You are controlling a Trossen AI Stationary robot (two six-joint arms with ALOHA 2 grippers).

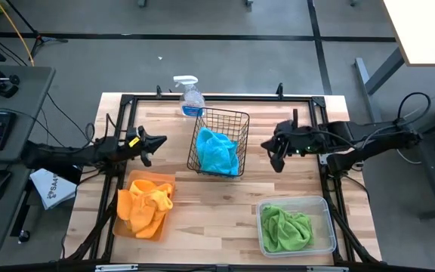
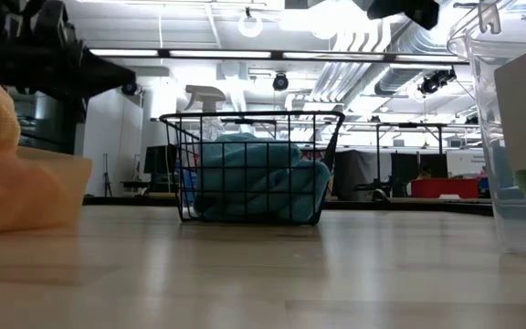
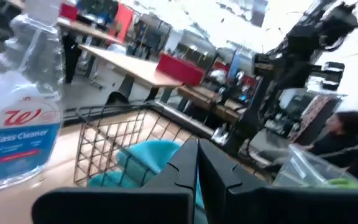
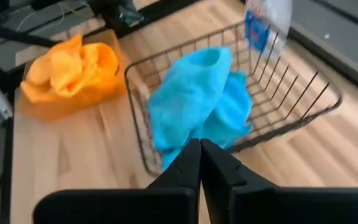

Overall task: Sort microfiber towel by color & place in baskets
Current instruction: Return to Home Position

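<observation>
Turquoise towels [image 1: 217,151] lie bunched in the black wire basket [image 1: 235,117] at the table's middle; they also show in the low view [image 2: 254,178] and the right wrist view [image 4: 197,106]. Orange towels [image 1: 146,204] sit piled in the orange tray [image 1: 131,229] at the near left. Green towels [image 1: 285,228] fill the clear tub [image 1: 327,208] at the near right. My left gripper [image 1: 157,142] is shut, raised left of the basket. My right gripper [image 1: 269,145] is shut, raised right of the basket. Neither holds anything.
A glass-cleaner spray bottle [image 1: 191,97] stands at the far edge behind the basket, close in the left wrist view [image 3: 20,118]. A white printed bag [image 1: 51,187] lies off the table's left side. Bare wood lies between tray and tub. A person [image 3: 340,134] sits beyond the table.
</observation>
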